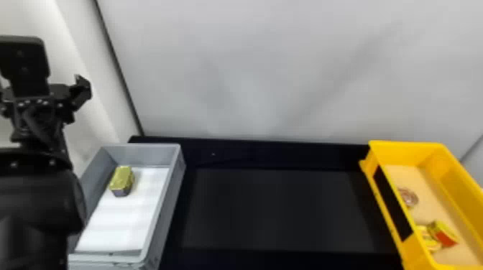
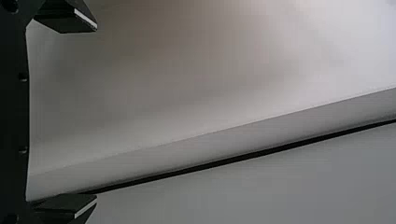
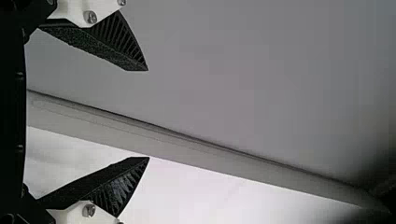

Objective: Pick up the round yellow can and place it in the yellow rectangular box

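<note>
Round yellow can (image 1: 427,240): it is inside the yellow rectangular box (image 1: 406,144), toward the end nearer to the robot, close beside a red and yellow can (image 1: 445,235). If these two touch, I cannot tell.
Brown round thing (image 1: 409,197): it is in the same box, farther from the robot than both cans.
Left gripper (image 1: 40,82): its fingers stand wide apart, with nothing between them; it is up in the air, on the left of the grey box (image 1: 147,154).
Right gripper (image 3: 148,114): it is also wide and empty, in the right wrist view.
Gold tin (image 1: 121,181): it is in the grey box, on the white bottom (image 1: 118,222).
Black table (image 1: 276,208): it extends between the boxes.
</note>
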